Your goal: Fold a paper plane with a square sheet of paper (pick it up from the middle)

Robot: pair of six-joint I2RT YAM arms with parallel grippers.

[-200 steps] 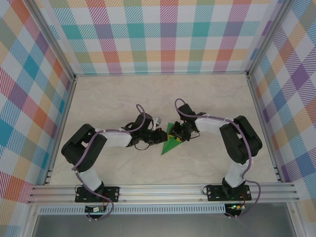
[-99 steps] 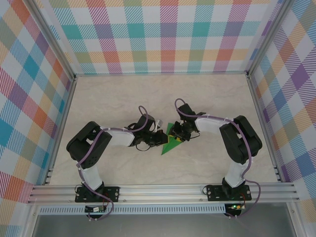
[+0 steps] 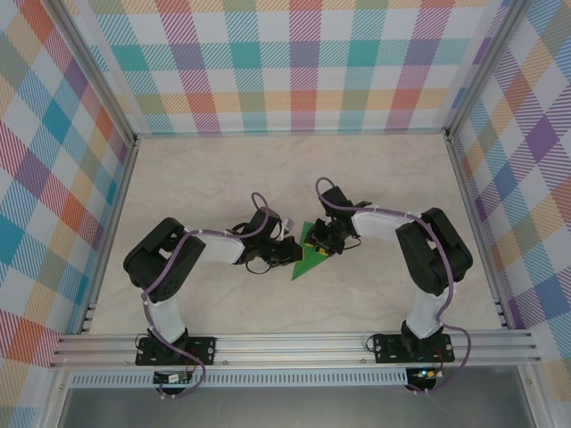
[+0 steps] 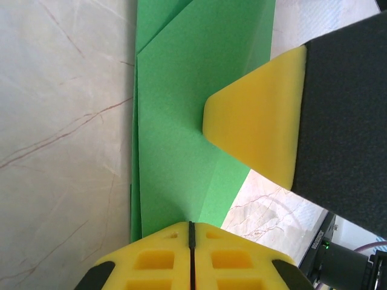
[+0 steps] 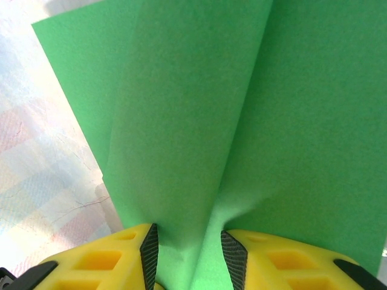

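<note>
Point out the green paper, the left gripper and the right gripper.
green paper (image 3: 311, 262), top view, on its flat green face.
left gripper (image 4: 191, 225), left wrist view, where its shut yellow fingertips meet.
right gripper (image 5: 188, 234), right wrist view, midway between its fingertips.

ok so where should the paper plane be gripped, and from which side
Probably the raised centre fold of the paper plane, from its wide end, where the right gripper is open over it: the layers stand up there, while the rest lies flat on the table.

Paper plane (image 3: 309, 263) on table (image 3: 384, 178), between left end effector (image 3: 288, 253) and right end effector (image 3: 327, 242).
</note>
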